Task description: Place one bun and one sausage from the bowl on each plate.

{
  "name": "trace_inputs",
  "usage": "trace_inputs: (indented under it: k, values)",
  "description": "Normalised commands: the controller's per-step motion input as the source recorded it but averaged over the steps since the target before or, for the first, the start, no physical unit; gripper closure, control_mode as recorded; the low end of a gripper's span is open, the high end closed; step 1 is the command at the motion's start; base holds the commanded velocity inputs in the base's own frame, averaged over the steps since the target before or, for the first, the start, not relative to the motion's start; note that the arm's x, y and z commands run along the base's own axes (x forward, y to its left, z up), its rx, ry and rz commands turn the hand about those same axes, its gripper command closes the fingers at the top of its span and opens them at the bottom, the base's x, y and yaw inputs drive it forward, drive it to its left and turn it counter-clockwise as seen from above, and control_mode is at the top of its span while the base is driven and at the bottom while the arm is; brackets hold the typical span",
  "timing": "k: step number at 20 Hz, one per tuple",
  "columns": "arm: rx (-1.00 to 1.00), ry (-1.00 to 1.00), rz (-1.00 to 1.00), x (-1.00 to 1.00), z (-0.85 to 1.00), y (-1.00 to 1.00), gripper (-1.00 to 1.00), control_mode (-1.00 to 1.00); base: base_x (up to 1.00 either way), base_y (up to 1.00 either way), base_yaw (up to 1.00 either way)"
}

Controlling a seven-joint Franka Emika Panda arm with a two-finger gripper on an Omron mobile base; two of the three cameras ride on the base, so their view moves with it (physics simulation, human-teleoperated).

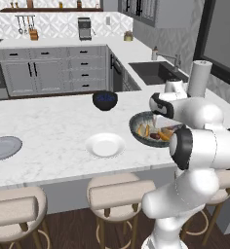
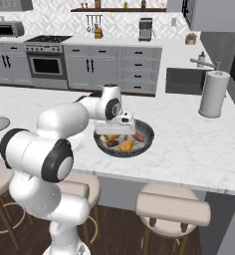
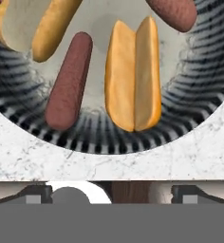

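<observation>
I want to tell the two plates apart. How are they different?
The white plate is bright and glossy; the grey-blue plate is duller and darker. The white plate sits close to the bowl; the grey-blue plate lies far off at the counter's left end. Both are round, flat and hold no food.

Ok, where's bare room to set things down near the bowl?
Bare marble lies between the white plate and the blue bowl, and right of the grey bowl toward the paper towel roll. Inside the grey bowl it is crowded.
</observation>
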Motion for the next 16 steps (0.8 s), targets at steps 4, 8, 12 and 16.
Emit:
trace_inputs:
  k: [4, 8, 12, 16]
  values:
    - [0.0, 0.0, 0.0, 0.41, -0.36, -0.16, -1.0, -1.0, 0.0, 0.0, 0.0]
    - [0.0, 0.0, 0.0, 0.44, -0.42, -0.09, -1.0, -1.0, 0.0, 0.0, 0.0]
    - [0.0, 0.0, 0.0, 0.47, -0.35, -0.05, -1.0, -1.0, 0.0, 0.0, 0.0]
    - [0.0, 0.0, 0.0, 0.4, -0.29, -0.06, -1.0, -1.0, 0.0, 0.0, 0.0]
